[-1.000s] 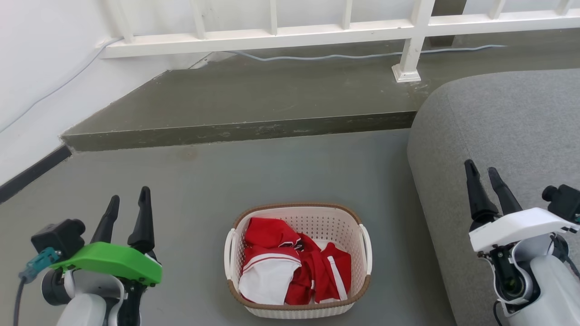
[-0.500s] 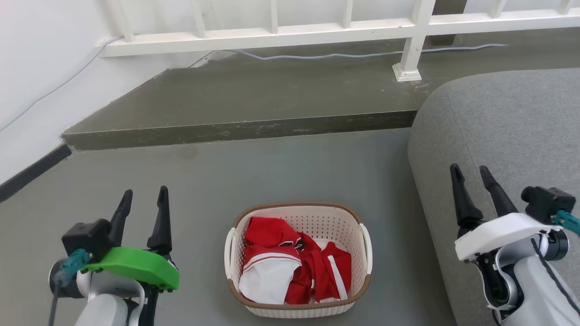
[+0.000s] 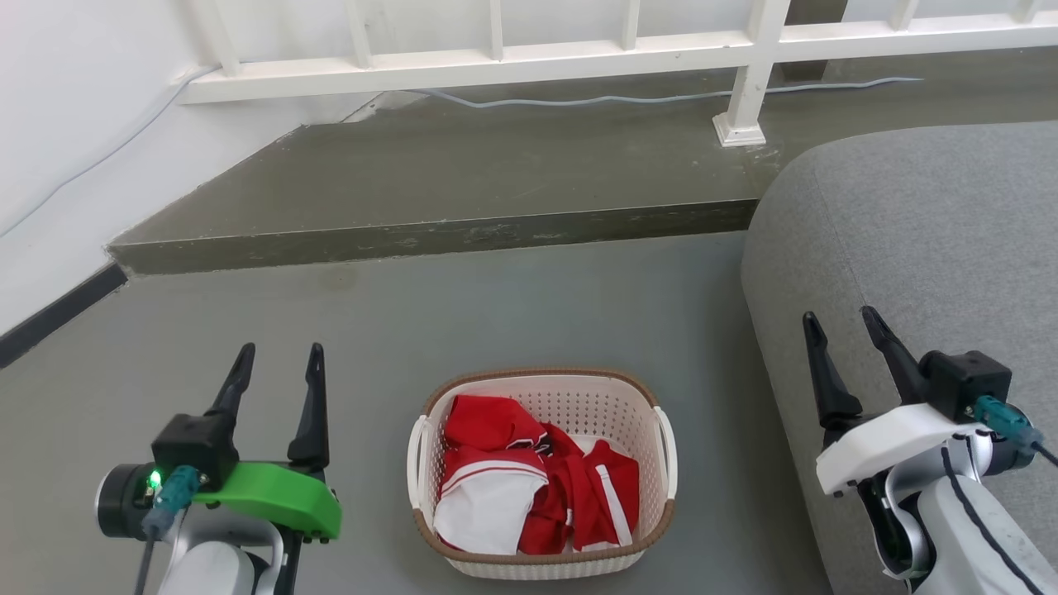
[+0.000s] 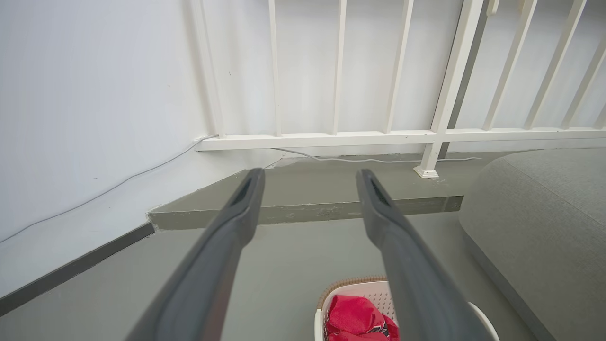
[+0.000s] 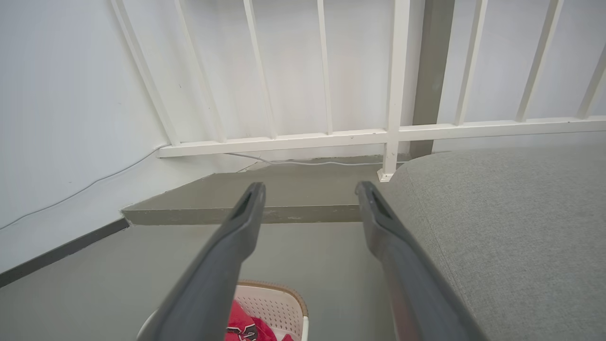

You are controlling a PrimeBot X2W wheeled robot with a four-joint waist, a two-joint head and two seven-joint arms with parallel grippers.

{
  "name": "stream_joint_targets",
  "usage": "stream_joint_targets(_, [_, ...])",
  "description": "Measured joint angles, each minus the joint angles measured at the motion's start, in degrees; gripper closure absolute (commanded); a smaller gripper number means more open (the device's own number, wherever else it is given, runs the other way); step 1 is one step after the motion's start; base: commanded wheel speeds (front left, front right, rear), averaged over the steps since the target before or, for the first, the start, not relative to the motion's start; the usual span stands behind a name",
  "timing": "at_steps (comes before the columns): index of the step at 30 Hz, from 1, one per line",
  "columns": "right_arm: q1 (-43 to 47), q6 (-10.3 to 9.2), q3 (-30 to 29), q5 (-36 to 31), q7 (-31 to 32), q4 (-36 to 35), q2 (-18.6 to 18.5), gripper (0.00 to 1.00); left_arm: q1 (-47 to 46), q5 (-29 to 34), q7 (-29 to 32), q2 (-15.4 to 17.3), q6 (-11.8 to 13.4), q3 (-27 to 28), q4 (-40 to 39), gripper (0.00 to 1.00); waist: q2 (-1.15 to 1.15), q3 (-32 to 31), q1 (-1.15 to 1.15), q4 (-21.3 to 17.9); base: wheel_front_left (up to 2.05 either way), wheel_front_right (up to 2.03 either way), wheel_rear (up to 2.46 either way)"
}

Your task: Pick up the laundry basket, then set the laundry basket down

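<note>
So the laundry basket (image 3: 579,409) is sitting on the gray floor (image 3: 496,314) at the bottom middle of the head view, with red and white clothes (image 3: 529,487) piled inside. The left gripper (image 3: 281,351) is hanging at the lower left and the right gripper (image 3: 838,318) at the lower right, in front of the gray couch (image 3: 909,231). Both are spread wide open and holding nothing. The basket is lying between them and lower in the frame than their tips, with its white left handle (image 3: 413,459) facing the left gripper and its right handle (image 3: 668,450) facing the right one. Its long axis looks like it's running across the frame, though that's hard to call at this angle. I'm guessing the left gripper is sitting a bit closer to its handle, and both will need to come inward and down.
</note>
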Motion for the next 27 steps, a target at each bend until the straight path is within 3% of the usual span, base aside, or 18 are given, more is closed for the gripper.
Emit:
stream_joint_targets(5, [0.0, -0.09, 0.6, -3.2, -1.1, 0.4, -0.3, 0.00, 0.0, 2.7, -0.3, 0.2, 0.3, -0.9, 0.7, 0.00, 0.00, 0.0, 0.00, 0.0, 0.00, 0.00, 0.00])
stream_joint_targets(27, [0.0, -0.01, 0.1, -3.9, -1.1, 1.2, -0.2, 0.00, 0.0, 2.7, -0.4, 0.1, 0.7, -0.8, 2.0, 0.00, 0.00, 0.7, 0.00, 0.2, 0.00, 0.00, 0.00])
